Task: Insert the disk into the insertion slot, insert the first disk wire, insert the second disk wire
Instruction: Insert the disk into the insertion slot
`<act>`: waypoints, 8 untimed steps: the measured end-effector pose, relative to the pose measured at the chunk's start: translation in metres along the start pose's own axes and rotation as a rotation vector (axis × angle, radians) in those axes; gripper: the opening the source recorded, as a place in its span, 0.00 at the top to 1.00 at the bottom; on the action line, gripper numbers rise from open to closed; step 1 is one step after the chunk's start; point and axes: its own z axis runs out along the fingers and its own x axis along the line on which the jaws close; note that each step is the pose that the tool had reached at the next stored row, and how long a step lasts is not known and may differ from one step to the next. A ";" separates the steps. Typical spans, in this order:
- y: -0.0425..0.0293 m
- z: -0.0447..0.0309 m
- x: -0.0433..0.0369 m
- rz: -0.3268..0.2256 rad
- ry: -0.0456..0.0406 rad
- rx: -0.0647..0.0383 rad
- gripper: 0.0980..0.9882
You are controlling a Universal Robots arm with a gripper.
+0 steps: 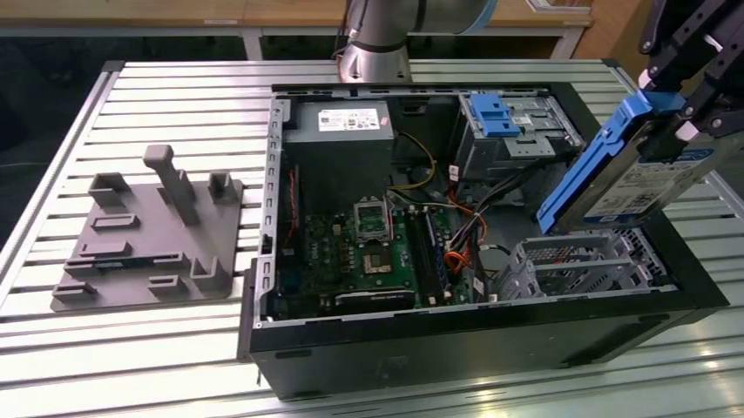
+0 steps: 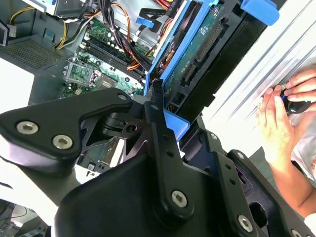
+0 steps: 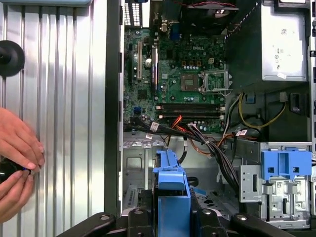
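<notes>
The gripper (image 1: 678, 117) is pinching the disk (image 1: 628, 178) at the handle end of its blue carrier. The disk hangs tilted just above the insertion slot (image 1: 581, 266), not yet inside. I judge it stiff, rather heavy and sensitive to knocks, and the smooth plastic may slip. The slot's thin metal walls and the wires (image 1: 469, 233) beside it leave little room, but above it is open.

table (image 1: 163, 96): ribbed silver slats (bright glare at front) | behind: wooden board (image 1: 139, 10) | beside: dark floor (image 1: 30, 104)
</notes>
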 end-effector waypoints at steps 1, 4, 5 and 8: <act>0.0000 0.0005 0.0000 0.000 0.0002 0.000 0.70; -0.0001 0.0017 0.0001 0.000 0.0012 0.000 0.70; -0.0001 0.0022 0.0001 0.000 0.0014 0.000 0.70; -0.0001 0.0035 0.0002 0.000 0.0020 0.000 0.70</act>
